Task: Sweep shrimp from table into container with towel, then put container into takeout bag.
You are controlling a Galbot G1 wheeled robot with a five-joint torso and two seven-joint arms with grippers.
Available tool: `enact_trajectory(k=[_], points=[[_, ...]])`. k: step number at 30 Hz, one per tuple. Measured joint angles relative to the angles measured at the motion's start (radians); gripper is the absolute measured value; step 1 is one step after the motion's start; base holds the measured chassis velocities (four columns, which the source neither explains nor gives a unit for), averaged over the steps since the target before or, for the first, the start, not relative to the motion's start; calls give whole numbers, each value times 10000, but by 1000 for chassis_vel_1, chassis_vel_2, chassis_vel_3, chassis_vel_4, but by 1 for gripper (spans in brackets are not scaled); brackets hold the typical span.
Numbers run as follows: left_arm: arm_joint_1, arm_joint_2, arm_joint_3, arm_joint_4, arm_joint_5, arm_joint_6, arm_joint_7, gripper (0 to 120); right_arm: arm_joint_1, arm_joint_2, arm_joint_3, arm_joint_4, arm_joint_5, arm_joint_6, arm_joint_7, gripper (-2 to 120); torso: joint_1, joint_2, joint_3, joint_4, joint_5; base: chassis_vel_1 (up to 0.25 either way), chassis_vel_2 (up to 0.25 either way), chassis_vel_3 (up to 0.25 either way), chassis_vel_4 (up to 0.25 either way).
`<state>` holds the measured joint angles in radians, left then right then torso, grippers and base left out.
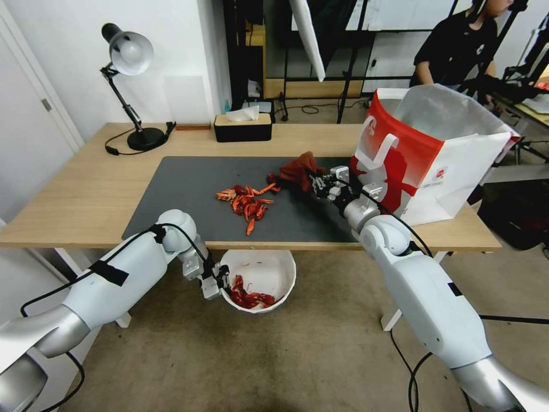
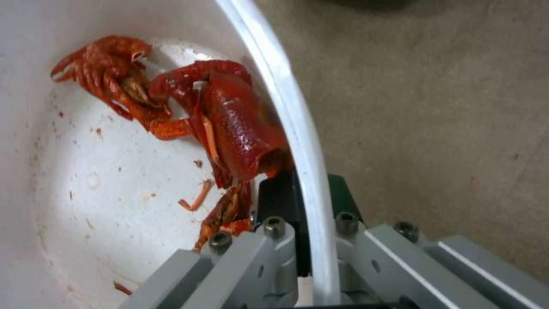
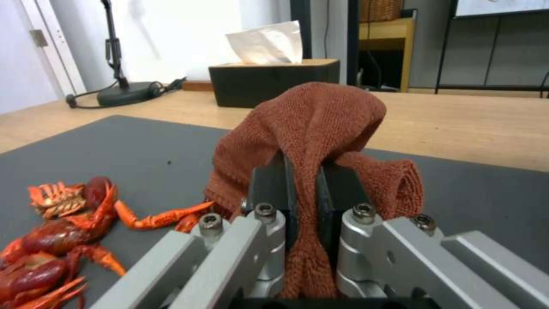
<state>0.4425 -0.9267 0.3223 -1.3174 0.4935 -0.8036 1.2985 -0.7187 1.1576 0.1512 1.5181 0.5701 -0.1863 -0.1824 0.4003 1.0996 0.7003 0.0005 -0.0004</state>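
Right gripper, jaws clamped on towel, frame centre: drag shrimp toward container, rim pinched by left gripper.

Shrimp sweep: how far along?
Partly done: some shrimp lie in the container, held below the table edge by the left gripper. Right gripper holds the towel beside a remaining pile. Takeout bag loading remains.

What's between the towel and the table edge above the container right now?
In the head view, the shrimp pile lies on the mat between the towel, pinched in the right gripper, and the near edge above the container.
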Motion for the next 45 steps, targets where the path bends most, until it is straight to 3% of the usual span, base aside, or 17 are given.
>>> enact_trajectory(k=[16, 35, 45], points=[[-31, 225, -106, -524, -27, 87, -17, 0, 69, -38, -154, -1, -149, -83, -38, 4, -3, 5, -4, -3, 3, 0, 0, 0, 0], [132, 497, -328, -820, -46, 116, -1, 0, 1195, 558, -602, -1467, 232, -40, 453, 4, -3, 4, -3, -5, 3, 0, 0, 0, 0], [287, 612, -574, -911, -74, 94, -14, 0, 1446, 749, -938, -1950, 282, -569, 370, 4, -3, 4, -3, -5, 3, 0, 0, 0, 0]])
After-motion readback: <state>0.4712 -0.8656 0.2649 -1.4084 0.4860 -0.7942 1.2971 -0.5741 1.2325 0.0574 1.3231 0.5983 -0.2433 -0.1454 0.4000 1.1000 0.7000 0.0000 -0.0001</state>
